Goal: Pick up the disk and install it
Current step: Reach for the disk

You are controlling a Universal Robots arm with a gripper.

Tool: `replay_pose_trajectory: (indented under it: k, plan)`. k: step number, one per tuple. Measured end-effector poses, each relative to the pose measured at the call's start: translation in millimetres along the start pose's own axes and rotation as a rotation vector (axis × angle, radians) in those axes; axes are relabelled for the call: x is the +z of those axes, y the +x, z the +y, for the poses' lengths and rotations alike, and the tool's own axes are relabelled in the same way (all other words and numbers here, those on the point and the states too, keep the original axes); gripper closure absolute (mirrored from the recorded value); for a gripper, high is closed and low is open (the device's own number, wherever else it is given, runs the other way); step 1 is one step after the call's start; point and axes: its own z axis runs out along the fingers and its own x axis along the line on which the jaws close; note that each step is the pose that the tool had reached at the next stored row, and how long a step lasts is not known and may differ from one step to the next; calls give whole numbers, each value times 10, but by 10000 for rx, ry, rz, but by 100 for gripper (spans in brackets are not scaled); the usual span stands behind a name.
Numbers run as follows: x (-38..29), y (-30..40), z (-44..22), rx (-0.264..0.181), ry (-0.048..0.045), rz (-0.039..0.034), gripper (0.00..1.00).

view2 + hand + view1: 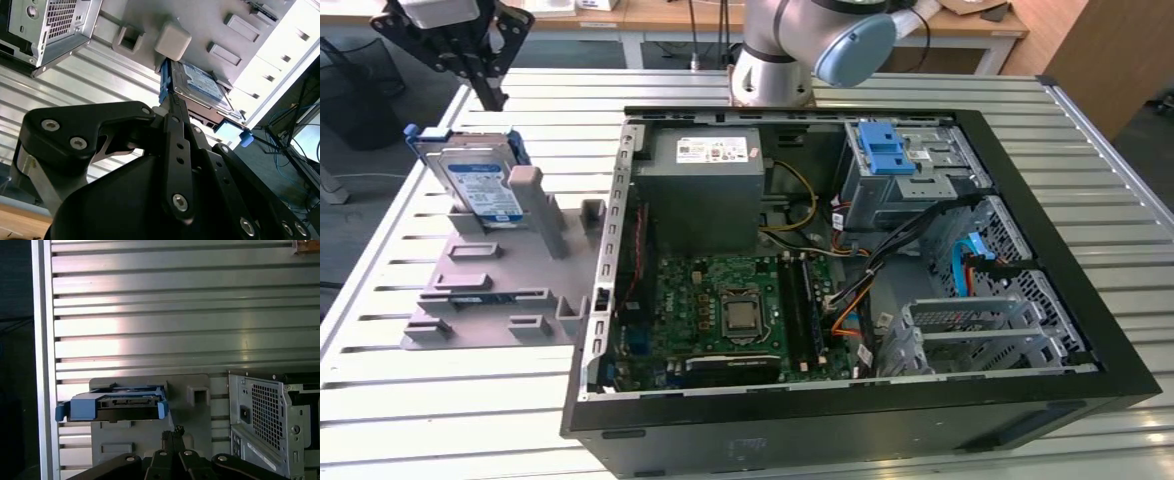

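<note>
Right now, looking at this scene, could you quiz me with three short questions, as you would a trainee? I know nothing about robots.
1. True or false: the disk is already inside the computer case.
2. Multiple choice: where is the gripper? A) apart from the disk, jaws shut on nothing; B) clamped on the disk; C) down inside the computer case.
3. Fill in: the disk stands on edge in a grey ___ on the table, at the exterior view's left of the computer case.

Key: 1 false; 2 A; 3 fixture.
</note>
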Motion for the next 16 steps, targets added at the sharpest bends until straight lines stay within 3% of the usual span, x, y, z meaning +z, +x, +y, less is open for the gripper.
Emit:
replay_pose_trajectory:
  k: [16]
  plan:
    - [8, 231, -3, 0, 0, -1, 89]
